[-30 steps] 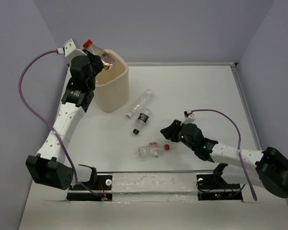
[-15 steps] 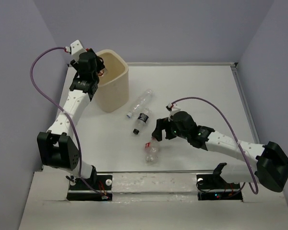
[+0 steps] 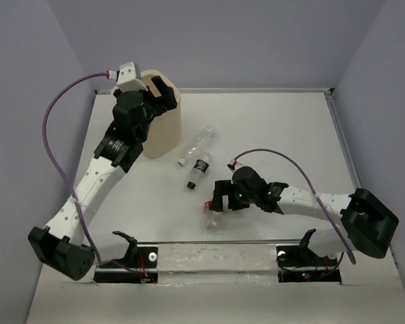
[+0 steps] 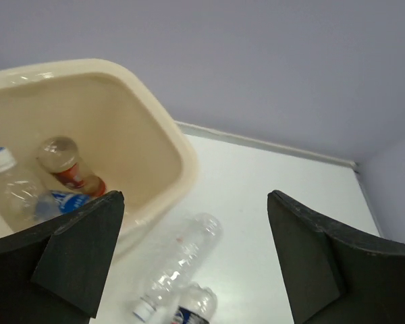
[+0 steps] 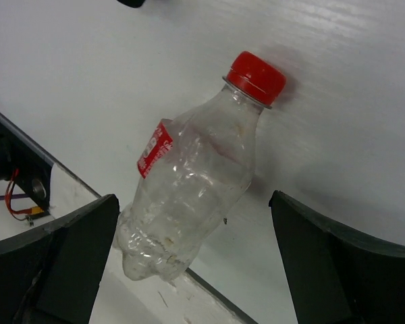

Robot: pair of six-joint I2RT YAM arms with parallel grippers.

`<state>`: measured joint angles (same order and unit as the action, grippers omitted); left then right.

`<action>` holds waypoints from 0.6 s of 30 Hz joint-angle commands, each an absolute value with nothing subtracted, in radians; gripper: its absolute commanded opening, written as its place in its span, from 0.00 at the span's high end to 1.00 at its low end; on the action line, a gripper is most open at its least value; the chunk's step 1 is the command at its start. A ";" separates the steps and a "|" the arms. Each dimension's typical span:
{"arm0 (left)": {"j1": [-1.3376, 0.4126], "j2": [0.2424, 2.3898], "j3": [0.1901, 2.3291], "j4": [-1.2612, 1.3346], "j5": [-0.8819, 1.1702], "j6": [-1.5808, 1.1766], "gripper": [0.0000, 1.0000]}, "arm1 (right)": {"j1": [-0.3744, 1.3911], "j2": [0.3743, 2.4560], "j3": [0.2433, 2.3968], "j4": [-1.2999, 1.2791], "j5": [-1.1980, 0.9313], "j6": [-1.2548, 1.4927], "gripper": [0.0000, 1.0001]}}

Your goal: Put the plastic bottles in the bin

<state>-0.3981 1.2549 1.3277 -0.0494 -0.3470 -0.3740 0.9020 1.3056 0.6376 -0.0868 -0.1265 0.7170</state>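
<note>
Right gripper (image 5: 197, 260), fingers apart, hovers over the red-capped bottle (image 5: 189, 185) on the table (image 5: 351, 128): likely light, crushable, slippery; best clasped across its labelled mid-body.

L arm: extended fwd to far-left corner, elbow nearly straight, wrist raised. L tool (image 3: 159, 98) nearly level, jaws wide apart, nothing between L fingers (image 4: 74, 253).
R arm: forearm laid low, reaching left toward centre. R tool (image 3: 219, 200) angled down, jaws wide apart, R fingers (image 5: 71, 260) gripping nothing.
</note>
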 commanded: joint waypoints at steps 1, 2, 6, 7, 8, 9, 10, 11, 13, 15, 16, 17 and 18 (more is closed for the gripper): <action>-0.501 1.123 1.215 -0.106 -0.221 -0.350 0.01 | 0.913 1.391 0.624 0.030 -0.160 0.782 0.00; -0.541 1.103 1.188 -0.120 -0.207 -0.356 0.01 | 0.913 1.407 0.624 0.038 -0.160 0.785 0.00; -0.613 0.987 1.010 -0.147 -0.141 -0.385 0.01 | 0.913 1.471 0.637 0.077 -0.170 0.818 0.08; -0.624 0.971 0.988 -0.158 -0.138 -0.391 0.01 | 0.913 1.477 0.637 0.084 -0.166 0.825 0.12; -0.633 0.959 0.970 -0.169 -0.138 -0.396 0.01 | 0.913 1.479 0.635 0.087 -0.147 0.837 0.17; -0.650 0.934 0.936 -0.184 -0.137 -0.399 0.01 | 0.913 1.477 0.629 0.089 -0.137 0.857 0.29; -0.653 0.924 0.919 -0.190 -0.138 -0.400 0.01 | 0.913 1.473 0.627 0.090 -0.127 0.862 0.37; -0.657 0.911 0.884 -0.198 -0.140 -0.403 0.01 | 0.913 1.457 0.626 0.089 -0.117 0.867 0.43; -0.658 0.878 0.852 -0.198 -0.152 -0.411 0.01 | 0.913 1.431 0.617 0.084 -0.103 0.864 0.54; -0.658 0.850 0.816 -0.195 -0.175 -0.425 0.01 | 0.913 1.366 0.614 0.051 -0.086 0.848 0.62; -0.658 0.841 0.805 -0.195 -0.198 -0.433 0.01 | 0.913 1.339 0.633 0.026 -0.078 0.838 0.65; -0.658 0.832 0.796 -0.190 -0.209 -0.440 0.01 | 0.913 1.310 0.649 0.003 -0.071 0.825 0.65; -0.658 0.815 0.775 -0.180 -0.213 -0.446 0.01 | 0.913 1.248 0.666 -0.068 -0.052 0.798 0.65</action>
